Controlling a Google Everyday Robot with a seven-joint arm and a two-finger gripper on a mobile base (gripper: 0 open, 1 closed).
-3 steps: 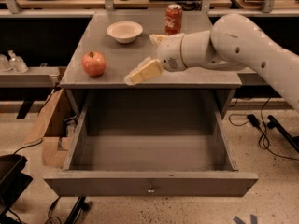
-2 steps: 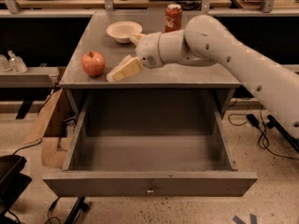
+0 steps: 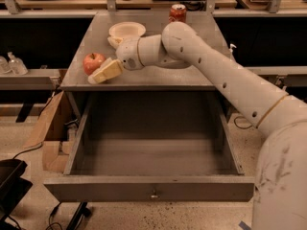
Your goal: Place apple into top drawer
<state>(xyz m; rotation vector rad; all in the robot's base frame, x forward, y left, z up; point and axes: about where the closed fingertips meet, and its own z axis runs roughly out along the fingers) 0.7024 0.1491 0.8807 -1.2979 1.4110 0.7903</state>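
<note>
The red apple with yellowish patches sits on the grey cabinet top near its front left corner. My gripper is just to the right of the apple and right up against it. Its fingers are open: the near cream finger lies along the apple's front right side, and the far one shows behind, near the bowl. The top drawer is pulled wide open below the cabinet top. It is empty, with its flat front panel and small knob towards me.
A white bowl and a red soda can stand at the back of the cabinet top. A cardboard box leans beside the drawer's left wall. Clear bottles stand on a low shelf at left.
My arm has swung left across the cabinet top, bringing the gripper from the middle over to the apple's right side. The apple and the drawer have not moved.
</note>
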